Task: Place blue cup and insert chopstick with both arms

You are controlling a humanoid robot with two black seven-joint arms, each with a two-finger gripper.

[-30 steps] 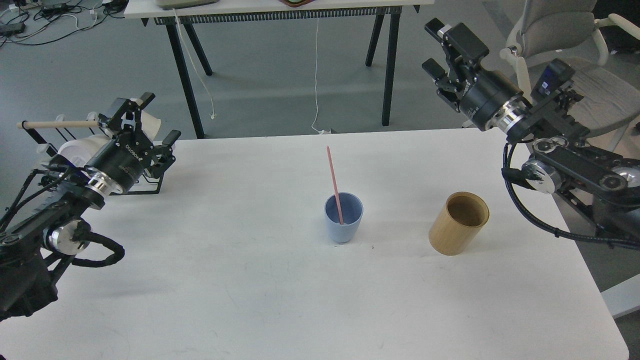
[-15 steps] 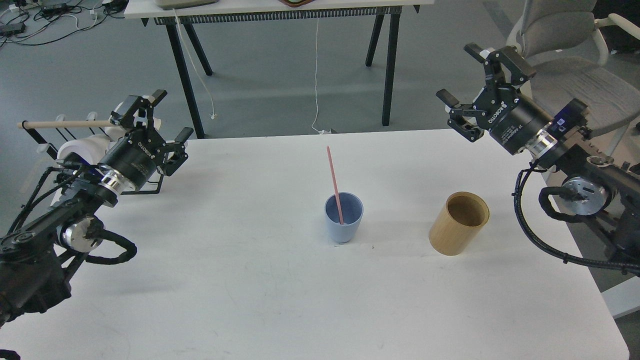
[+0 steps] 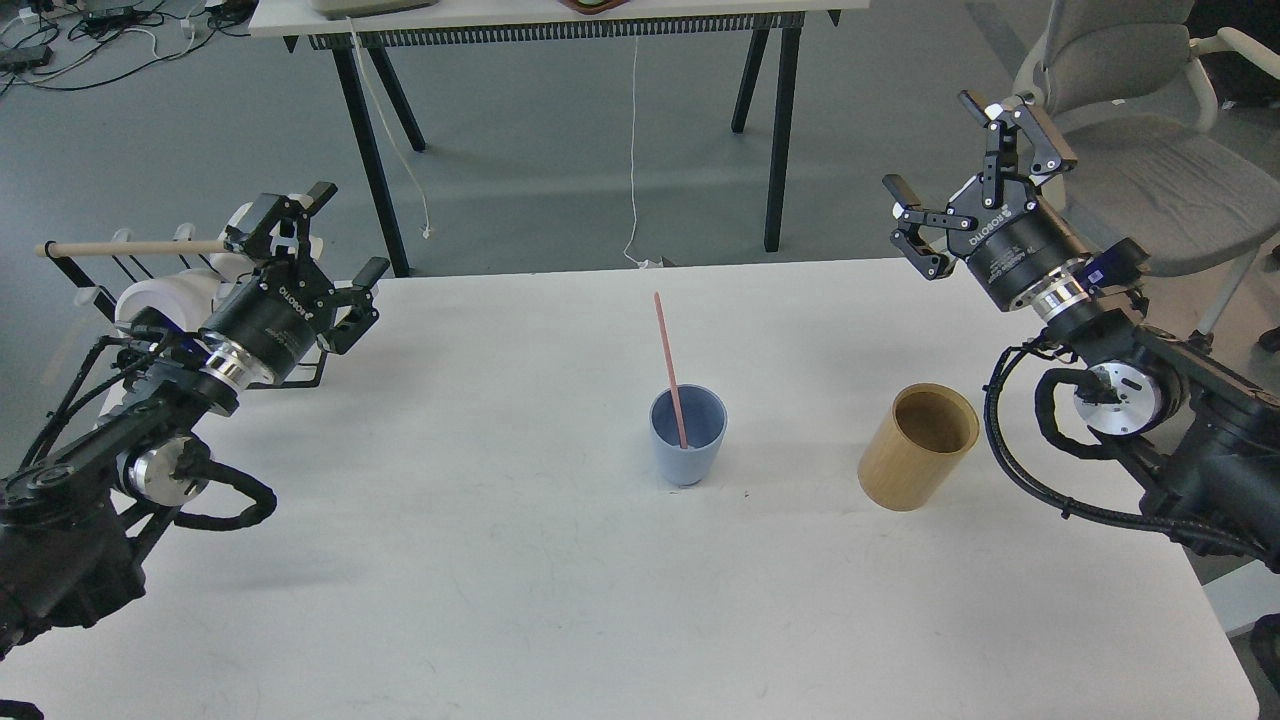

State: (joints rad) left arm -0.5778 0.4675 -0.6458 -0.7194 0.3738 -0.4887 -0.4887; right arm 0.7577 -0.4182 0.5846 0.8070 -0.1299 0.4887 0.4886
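Observation:
The blue cup (image 3: 687,435) stands upright near the middle of the white table (image 3: 500,560). The pink-red chopstick (image 3: 667,360) stands inside it, leaning up and toward the far left. My left gripper (image 3: 335,235) is open and empty at the table's far left edge, well left of the cup. My right gripper (image 3: 945,170) is open and empty, raised past the table's far right corner, well right of the cup.
A tan wooden cylinder (image 3: 918,446) stands open-topped to the right of the cup. A black rack with white mugs (image 3: 160,300) and a pale dowel rod (image 3: 130,247) sits behind my left gripper. A grey chair (image 3: 1130,130) and another table (image 3: 560,20) stand beyond.
My right arm has dropped and swung back to the right, its gripper rolling about its own axis. My left gripper has shifted slightly right. The cup and chopstick have not moved.

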